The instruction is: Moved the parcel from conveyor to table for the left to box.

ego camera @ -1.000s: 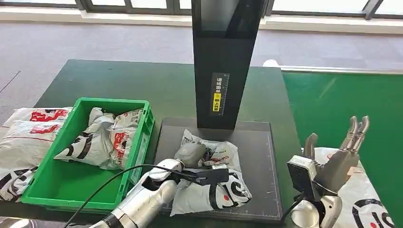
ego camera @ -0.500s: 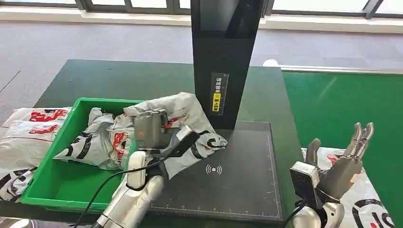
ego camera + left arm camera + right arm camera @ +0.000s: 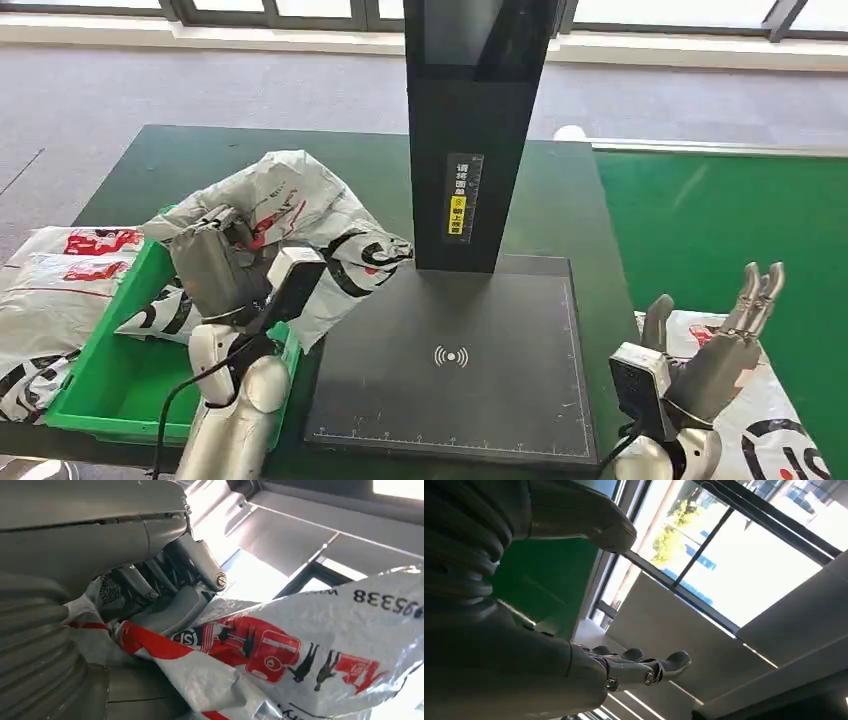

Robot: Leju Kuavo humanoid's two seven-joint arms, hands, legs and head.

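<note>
My left hand (image 3: 215,265) grips a crumpled white parcel (image 3: 300,215) with red and black print and holds it up in the air over the right end of the green box (image 3: 95,385). The left wrist view shows the same parcel (image 3: 300,650) bunched against my left hand (image 3: 165,595). Another parcel (image 3: 165,305) lies inside the box. My right hand (image 3: 715,345) stands open with its fingers upright, over a white parcel (image 3: 775,420) on the green conveyor (image 3: 720,215). In the right wrist view the right hand (image 3: 624,672) holds nothing.
A black scanner pad (image 3: 455,360) lies on the dark green table (image 3: 250,165), with a tall black post (image 3: 470,130) rising at its far edge. Several white parcels (image 3: 50,290) are piled at the table's left end, beside the box.
My left hand has lifted the parcel off the scanner pad and carried it up and to the left, over the box's right end. The right hand has stayed in place.
</note>
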